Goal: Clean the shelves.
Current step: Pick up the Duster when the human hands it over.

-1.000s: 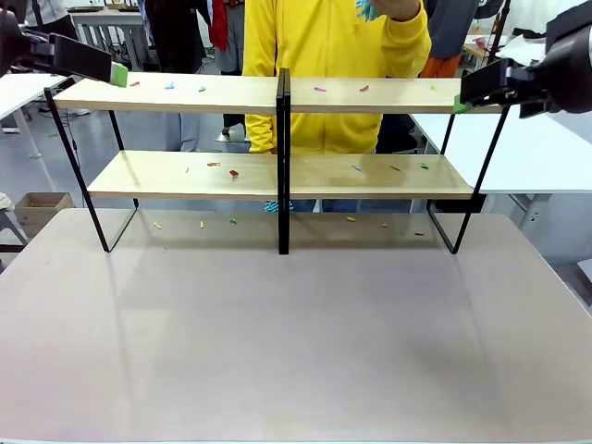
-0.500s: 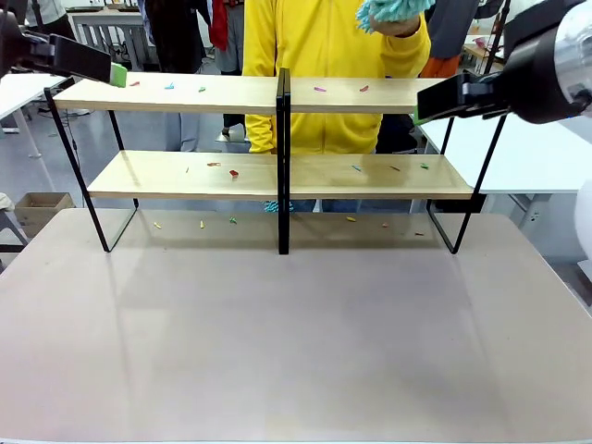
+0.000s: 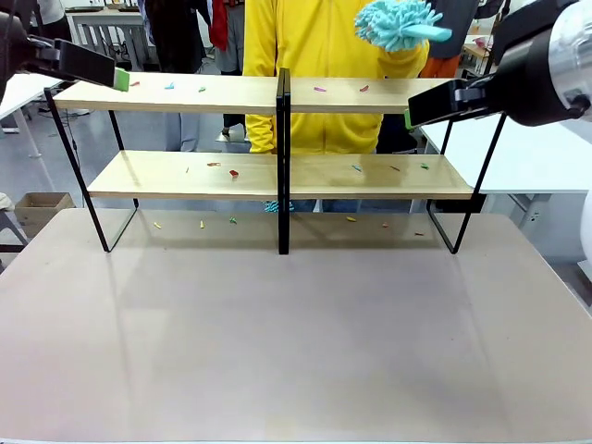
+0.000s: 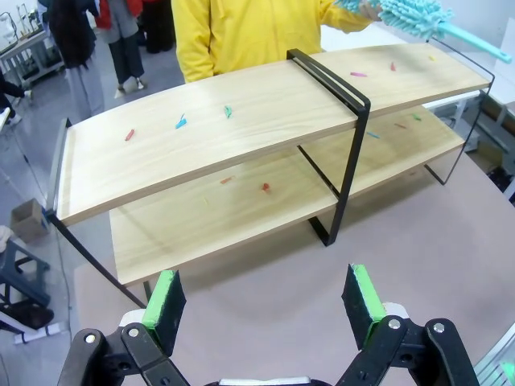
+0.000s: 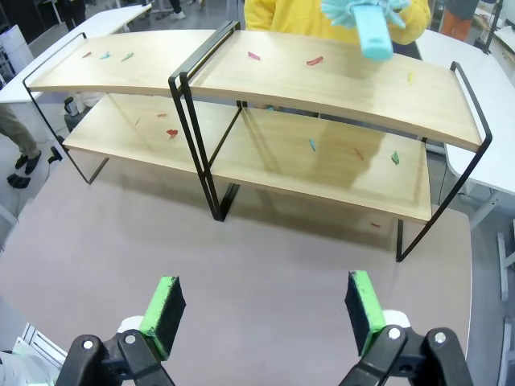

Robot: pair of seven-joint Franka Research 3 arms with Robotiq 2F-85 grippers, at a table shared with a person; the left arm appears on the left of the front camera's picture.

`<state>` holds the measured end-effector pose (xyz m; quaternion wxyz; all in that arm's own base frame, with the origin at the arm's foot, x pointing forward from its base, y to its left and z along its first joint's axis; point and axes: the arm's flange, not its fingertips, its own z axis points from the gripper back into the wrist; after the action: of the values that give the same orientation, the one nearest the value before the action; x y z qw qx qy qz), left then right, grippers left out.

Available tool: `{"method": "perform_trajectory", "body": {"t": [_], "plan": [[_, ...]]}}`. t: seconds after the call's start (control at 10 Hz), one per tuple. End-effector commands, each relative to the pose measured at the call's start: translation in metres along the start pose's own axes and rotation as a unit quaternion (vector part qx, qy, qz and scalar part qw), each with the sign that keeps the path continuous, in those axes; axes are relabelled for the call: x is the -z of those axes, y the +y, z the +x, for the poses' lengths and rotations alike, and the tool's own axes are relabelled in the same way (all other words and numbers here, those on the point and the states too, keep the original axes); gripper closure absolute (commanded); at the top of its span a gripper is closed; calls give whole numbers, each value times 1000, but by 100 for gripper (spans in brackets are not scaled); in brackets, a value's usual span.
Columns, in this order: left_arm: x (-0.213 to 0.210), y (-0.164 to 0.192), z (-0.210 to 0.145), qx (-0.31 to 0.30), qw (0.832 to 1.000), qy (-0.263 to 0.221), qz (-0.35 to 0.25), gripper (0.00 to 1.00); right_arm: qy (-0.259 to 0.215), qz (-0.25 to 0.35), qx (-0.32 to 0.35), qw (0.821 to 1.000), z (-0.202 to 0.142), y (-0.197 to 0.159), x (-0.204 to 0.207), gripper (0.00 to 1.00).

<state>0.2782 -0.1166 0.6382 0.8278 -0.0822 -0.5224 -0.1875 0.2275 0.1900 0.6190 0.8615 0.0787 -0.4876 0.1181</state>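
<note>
Shelves (image 3: 185, 93) sit at the far side of the table (image 3: 296, 351), long axis running straight left to right along the far edge. Two long light wood boards are stacked in a thin black frame, with a black centre post (image 3: 283, 157) splitting them in half. Open faces point toward the robot and toward the person (image 3: 314, 46) in the yellow top standing right behind.

Both boards are dotted with little coloured scraps (image 3: 169, 86), and a few more lie on the tabletop under the lower board. From the left wrist cam the shelves (image 4: 201, 137) run diagonally; from the right wrist cam the shelves (image 5: 338, 80) show their wire end loops standing a bit proud of the board ends.

Room-wise, there's a broad bare stretch of table between the rack and the robot's edge. The rack's feet stand in from the table's side edges.

Left gripper (image 3: 118, 78) is up at the left end of the top board, right by the corner, can't tell if it's touching. On its own cam the left gripper (image 4: 261, 297) has its pads spread wide, nothing between them. Right gripper (image 3: 409, 114) hangs near the right end of the top board; on its cam the right gripper (image 5: 261, 310) is likewise spread and holding nothing.

The person's hand (image 4: 366, 8) is wrapped around a fluffy teal duster (image 3: 398, 23), held above the right half of the top board.
</note>
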Motion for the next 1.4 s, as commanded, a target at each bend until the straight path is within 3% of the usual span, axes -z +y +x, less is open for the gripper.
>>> {"method": "perform_trajectory", "body": {"t": [0.0, 0.1, 0.2, 1.0, 1.1, 1.2, 1.3], "plan": [[-7, -1, -98, -4, 1000, -14, 3, 0, -9, 4, -5, 1000, -18, -10, 2, 0], [-6, -1, -99, -7, 1000, -10, 8, 0, -7, 1, -7, 1000, -19, -11, 3, 0], [0, 0, 0, 0, 1000, 0, 0, 0, 0, 0, 1, 1000, 0, -1, 0, 0], [0, 0, 0, 0, 1000, 0, 0, 0, 1, -1, 0, 1000, 0, -1, 0, 0], [0, 0, 0, 0, 1000, 0, 0, 0, 25, 0, 66, 998, 16, -21, 1, 0], [0, 0, 0, 0, 1000, 0, 0, 0, 62, 47, 201, 976, 43, -65, -15, 0], [0, 0, 0, 0, 1000, 0, 0, 0, 87, 121, 262, 954, 62, -103, -29, 0]]}}
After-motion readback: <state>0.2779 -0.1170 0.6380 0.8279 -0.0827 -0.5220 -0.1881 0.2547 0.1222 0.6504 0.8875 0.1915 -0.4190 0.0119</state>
